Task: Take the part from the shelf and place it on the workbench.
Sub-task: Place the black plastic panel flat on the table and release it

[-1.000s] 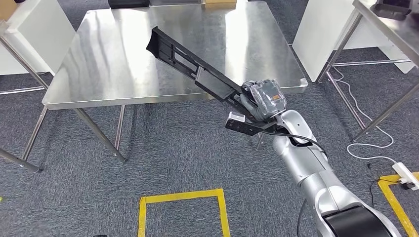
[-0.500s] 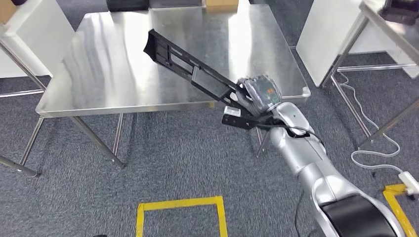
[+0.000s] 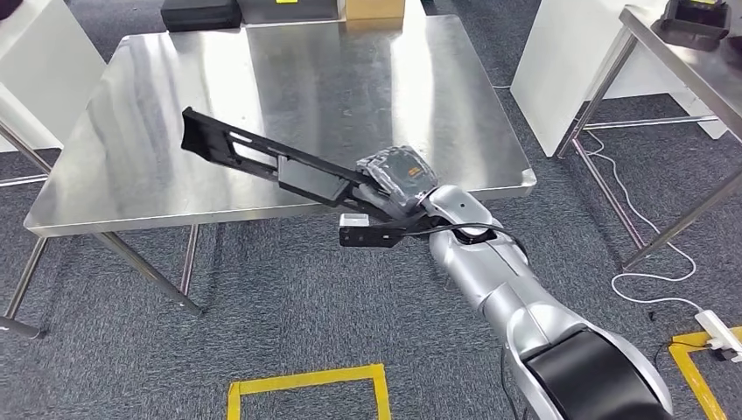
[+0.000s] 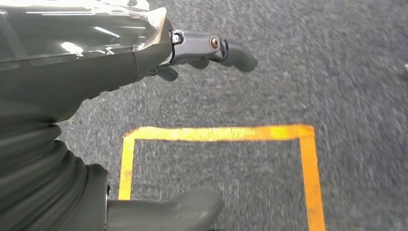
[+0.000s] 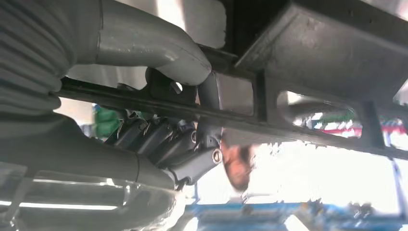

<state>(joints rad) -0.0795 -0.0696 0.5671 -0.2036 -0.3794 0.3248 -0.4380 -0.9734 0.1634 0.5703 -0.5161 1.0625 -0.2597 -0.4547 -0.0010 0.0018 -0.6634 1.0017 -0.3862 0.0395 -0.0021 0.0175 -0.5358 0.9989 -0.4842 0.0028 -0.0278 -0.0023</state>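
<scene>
The right hand (image 3: 398, 179) gripped one end of the long black part (image 3: 262, 162), its thumb and fingers (image 5: 159, 137) wrapped round a bar of the frame. The part reached out over the near half of the steel workbench (image 3: 367, 79), held a little above the top. No writing could be read on it. At the far edge of the workbench sat a black case (image 3: 199, 14) and a cardboard box (image 3: 374, 8), contents not visible. The left hand (image 4: 144, 72) hung over grey carpet marked with yellow tape (image 4: 216, 133), holding nothing, fingers apart.
</scene>
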